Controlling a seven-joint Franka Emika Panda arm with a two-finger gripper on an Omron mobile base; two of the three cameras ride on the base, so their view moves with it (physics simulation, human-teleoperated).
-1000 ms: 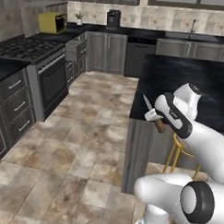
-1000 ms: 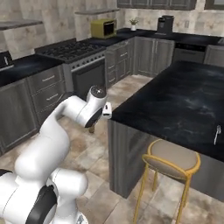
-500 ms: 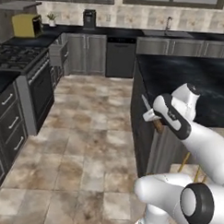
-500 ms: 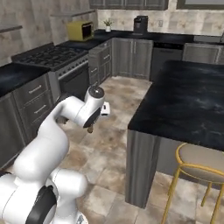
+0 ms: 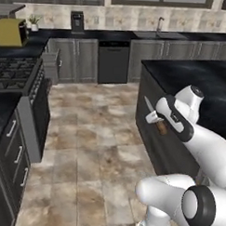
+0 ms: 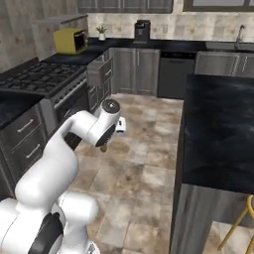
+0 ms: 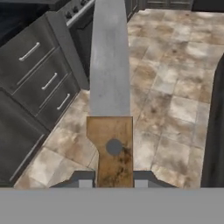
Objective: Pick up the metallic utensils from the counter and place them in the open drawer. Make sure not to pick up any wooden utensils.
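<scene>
The black stone counter [image 6: 218,124] runs along the right, and the arm is carried out over the tiled floor [image 5: 90,146] to its left, so this looks like mid-delivery: one piece lifted, not yet put away. The gripper [image 7: 113,181] has its jaws clamped on the brown handle of the knife [image 7: 109,78], one knife in all, its silver blade pointing ahead over the tiled floor. An open drawer [image 6: 99,67] may be the one jutting out beside the stove [image 6: 42,79], though it is too small to be sure, and I can count no forks and no wooden spoon from here.
</scene>
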